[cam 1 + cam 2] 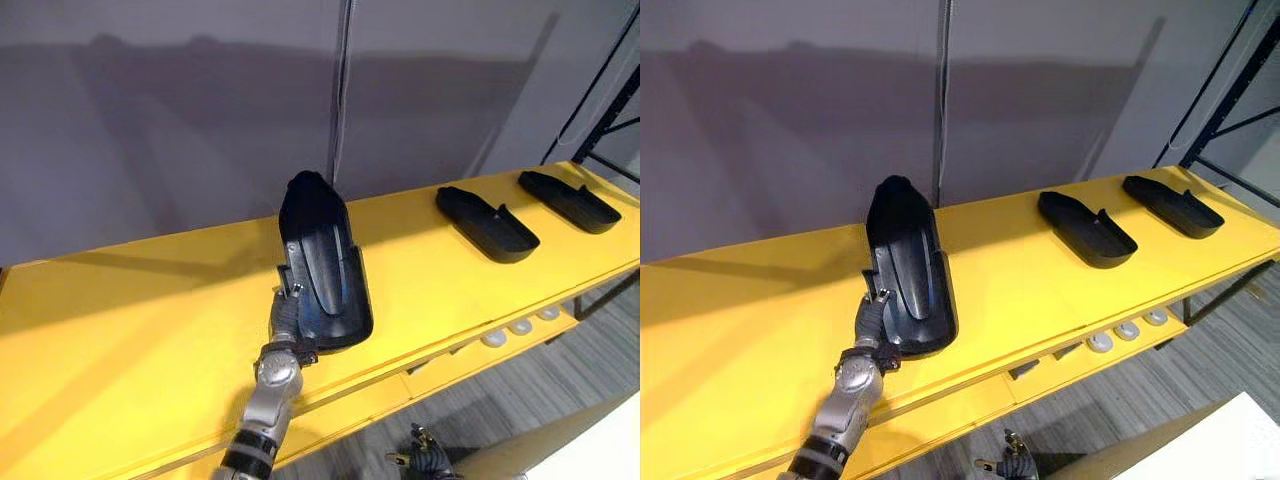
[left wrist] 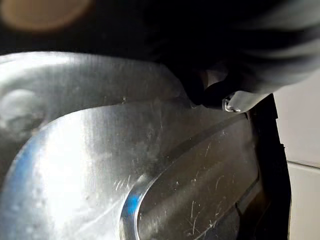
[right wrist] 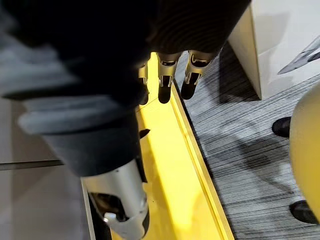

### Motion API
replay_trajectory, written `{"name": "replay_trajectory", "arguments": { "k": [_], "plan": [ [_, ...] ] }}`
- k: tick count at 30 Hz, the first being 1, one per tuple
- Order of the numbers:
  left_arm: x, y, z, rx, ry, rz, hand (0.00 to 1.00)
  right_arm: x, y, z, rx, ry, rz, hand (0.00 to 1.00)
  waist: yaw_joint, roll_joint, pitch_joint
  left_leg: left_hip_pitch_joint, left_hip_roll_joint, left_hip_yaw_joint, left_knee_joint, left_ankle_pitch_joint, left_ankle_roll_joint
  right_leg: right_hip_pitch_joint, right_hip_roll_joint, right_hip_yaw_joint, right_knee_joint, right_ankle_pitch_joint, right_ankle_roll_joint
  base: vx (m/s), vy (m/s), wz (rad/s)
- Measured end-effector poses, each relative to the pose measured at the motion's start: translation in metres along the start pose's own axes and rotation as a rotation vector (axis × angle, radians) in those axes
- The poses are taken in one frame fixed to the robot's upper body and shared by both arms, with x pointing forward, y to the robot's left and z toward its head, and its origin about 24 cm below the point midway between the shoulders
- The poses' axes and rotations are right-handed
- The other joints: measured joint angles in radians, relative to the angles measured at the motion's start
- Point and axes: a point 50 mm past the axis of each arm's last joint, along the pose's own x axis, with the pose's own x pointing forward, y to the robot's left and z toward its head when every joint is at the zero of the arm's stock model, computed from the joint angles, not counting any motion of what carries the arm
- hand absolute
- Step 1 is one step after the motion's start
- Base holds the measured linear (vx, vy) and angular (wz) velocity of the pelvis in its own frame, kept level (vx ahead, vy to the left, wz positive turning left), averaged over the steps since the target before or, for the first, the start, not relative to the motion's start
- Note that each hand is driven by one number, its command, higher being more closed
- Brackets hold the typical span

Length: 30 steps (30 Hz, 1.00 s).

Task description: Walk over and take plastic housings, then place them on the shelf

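A glossy black plastic housing (image 1: pixel 322 262) rests on the yellow shelf (image 1: pixel 120 330), its far end raised and its near end at the front edge. My left hand (image 1: pixel 286 322) comes up from below and is shut on the housing's near left rim. In the left wrist view the housing's scratched inner surface (image 2: pixel 150 165) lies very close, with my thumb tip (image 2: pixel 222 97) pressed on it. My right hand (image 3: pixel 166 80) hangs below the shelf edge over the grey floor, fingers straight and holding nothing.
Two more black housings (image 1: pixel 487 224) (image 1: pixel 568 200) lie flat further right on the same shelf. A grey wall stands right behind the shelf. A dark rack post (image 1: pixel 600 90) rises at the far right. A pale box (image 1: pixel 600 450) stands on the floor at lower right.
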Motion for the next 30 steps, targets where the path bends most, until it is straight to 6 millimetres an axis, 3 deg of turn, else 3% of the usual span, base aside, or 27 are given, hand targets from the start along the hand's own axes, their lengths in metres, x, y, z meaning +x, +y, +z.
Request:
{"name": "replay_trajectory", "arguments": {
  "k": [7,12,13,18,30],
  "plan": [
    [0.036,0.001,0.021,0.037,0.009,0.023,1.00,0.008,0.002,0.013,-0.017,-0.027,0.018,0.00,-0.034,0.003,0.021,-0.025,-0.010,-0.009,-0.057,0.053,0.026,-0.039,-0.002,0.001,-0.017,0.001,-0.001,-0.09,-0.054,0.01],
    [0.056,-0.004,0.040,0.019,0.016,0.033,1.00,0.011,-0.008,0.020,-0.069,-0.039,0.016,0.00,-0.063,0.000,0.067,-0.014,-0.013,-0.023,-0.155,0.138,0.023,-0.063,0.004,-0.003,-0.036,0.022,-0.015,-0.17,-0.075,0.03],
    [0.058,-0.005,0.044,0.008,0.015,0.034,0.00,0.011,-0.010,0.021,-0.074,-0.041,0.013,0.00,-0.068,-0.002,0.075,-0.012,-0.010,-0.023,-0.171,0.148,0.021,-0.068,0.008,-0.002,-0.039,0.027,-0.017,-0.14,-0.047,-0.02],
    [0.062,-0.006,0.053,-0.024,0.000,0.044,0.00,0.011,-0.013,0.021,-0.080,-0.042,0.009,0.00,-0.082,-0.005,0.092,-0.032,-0.005,0.007,-0.176,0.159,0.017,-0.073,0.019,0.029,-0.096,0.071,-0.024,-0.13,-0.037,-0.18],
    [0.065,-0.016,0.065,-0.131,-0.004,0.063,0.00,0.014,-0.013,0.028,-0.062,-0.059,0.008,0.00,-0.084,-0.007,0.100,-0.028,0.000,-0.002,-0.172,0.163,0.019,-0.050,0.026,0.020,-0.122,0.081,-0.026,0.00,-0.010,0.02]
  ]
}}
